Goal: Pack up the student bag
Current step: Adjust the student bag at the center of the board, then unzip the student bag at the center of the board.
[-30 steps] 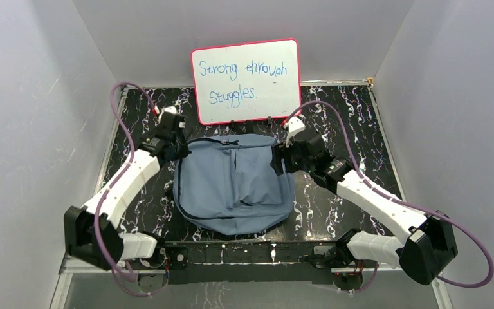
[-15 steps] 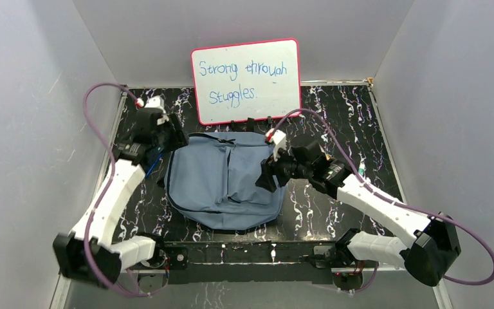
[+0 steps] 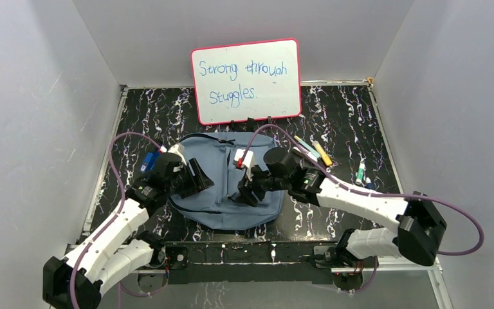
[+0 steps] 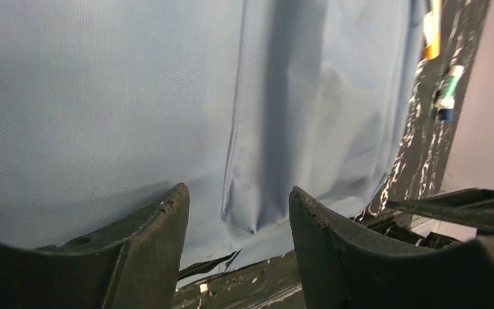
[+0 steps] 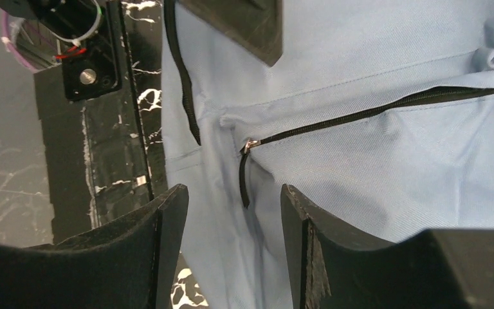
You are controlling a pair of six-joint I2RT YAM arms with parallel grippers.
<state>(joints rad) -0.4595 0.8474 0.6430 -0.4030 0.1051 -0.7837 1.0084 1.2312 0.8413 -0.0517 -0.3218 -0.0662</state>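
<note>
The soft grey-blue fabric backpack (image 3: 219, 166) lies on the black marbled worktop (image 3: 341, 122), directly beneath the left gripper (image 4: 237, 196) and the right gripper (image 5: 231, 193). Both are spread and empty, and a dark zipper pull (image 5: 244, 177) sits between the right one's tips.

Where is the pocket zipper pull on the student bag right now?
In the right wrist view, the zipper pull lies at the left end of the pocket zipper on the student bag, just ahead of the open right gripper.
</note>
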